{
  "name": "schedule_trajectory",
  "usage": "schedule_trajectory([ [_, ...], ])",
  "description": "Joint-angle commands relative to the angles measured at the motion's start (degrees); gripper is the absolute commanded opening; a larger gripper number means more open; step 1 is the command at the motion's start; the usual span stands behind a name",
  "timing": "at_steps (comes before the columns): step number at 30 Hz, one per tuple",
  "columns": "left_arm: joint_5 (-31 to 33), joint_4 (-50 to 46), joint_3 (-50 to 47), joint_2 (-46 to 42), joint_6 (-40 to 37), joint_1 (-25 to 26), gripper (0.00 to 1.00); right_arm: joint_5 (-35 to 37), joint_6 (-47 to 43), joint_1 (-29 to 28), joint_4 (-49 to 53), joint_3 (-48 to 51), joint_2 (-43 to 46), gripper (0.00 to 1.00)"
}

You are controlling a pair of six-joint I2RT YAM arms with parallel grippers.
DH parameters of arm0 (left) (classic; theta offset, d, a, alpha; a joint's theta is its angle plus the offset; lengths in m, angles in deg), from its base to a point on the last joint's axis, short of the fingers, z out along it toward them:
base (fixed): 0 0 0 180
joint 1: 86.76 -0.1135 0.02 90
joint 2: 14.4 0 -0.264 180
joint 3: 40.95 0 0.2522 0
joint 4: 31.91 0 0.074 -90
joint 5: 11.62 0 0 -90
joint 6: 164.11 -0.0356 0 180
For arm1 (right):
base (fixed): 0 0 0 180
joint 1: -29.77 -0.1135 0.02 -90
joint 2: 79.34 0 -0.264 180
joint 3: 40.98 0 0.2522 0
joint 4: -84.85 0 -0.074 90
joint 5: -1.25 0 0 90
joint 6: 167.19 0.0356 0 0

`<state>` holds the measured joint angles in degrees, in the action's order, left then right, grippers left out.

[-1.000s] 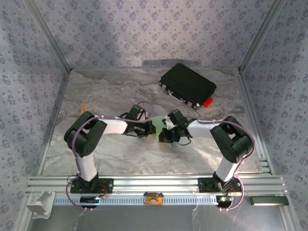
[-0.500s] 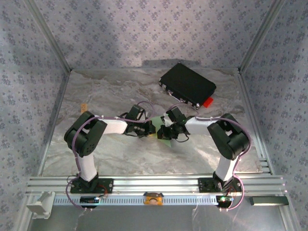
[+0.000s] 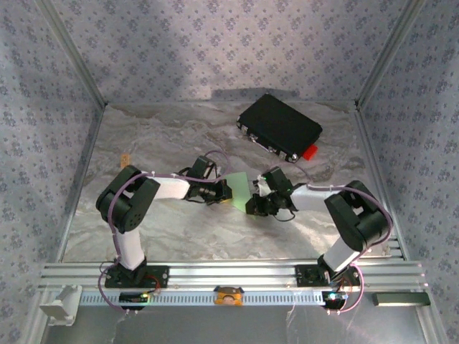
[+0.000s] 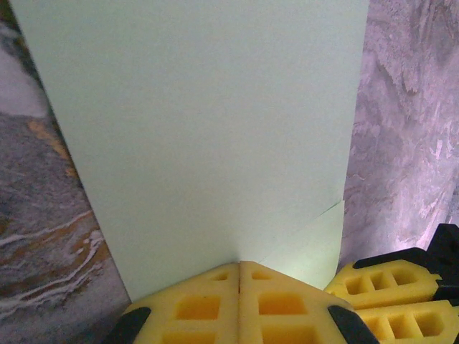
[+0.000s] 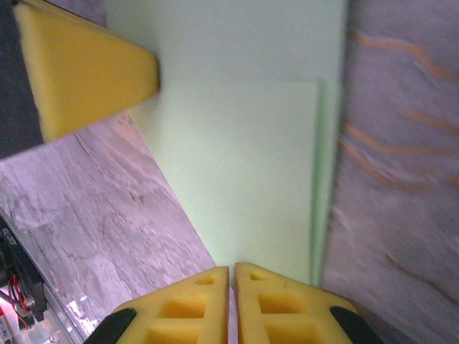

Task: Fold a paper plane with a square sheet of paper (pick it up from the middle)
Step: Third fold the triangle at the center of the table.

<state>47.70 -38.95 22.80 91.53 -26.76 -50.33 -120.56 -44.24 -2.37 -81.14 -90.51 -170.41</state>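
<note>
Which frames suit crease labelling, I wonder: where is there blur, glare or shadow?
Left wrist: paper evenly lit, fold line faint but sharp. Right wrist: paper's edges smeared, slightly washed out. Top external: soft overall, broad shadow on the back wall.

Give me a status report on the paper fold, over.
Left tool shut on paper. Right tool shut on paper too. Paper partly folded, one flap showing. Black case at back, clear of it.
</note>
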Motion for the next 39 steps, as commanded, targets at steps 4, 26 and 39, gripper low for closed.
schedule_trajectory([
  [4, 4.6, -4.7, -1.1, 3.1, -1.7, -0.6, 0.06, -1.3, -0.5, 2.0, 3.6, 5.7, 5.1, 0.13],
  [26, 3.9, -4.3, -0.5, 3.0, -1.0, 0.8, 0.06, 1.4, 0.0, 1.7, 7.7, 3.4, 7.3, 0.13],
  [39, 4.8, -3.4, -0.4, -0.7, -0.2, 2.8, 0.08, 21.1, 11.7, 3.9, 18.5, -5.3, 19.4, 0.19],
])
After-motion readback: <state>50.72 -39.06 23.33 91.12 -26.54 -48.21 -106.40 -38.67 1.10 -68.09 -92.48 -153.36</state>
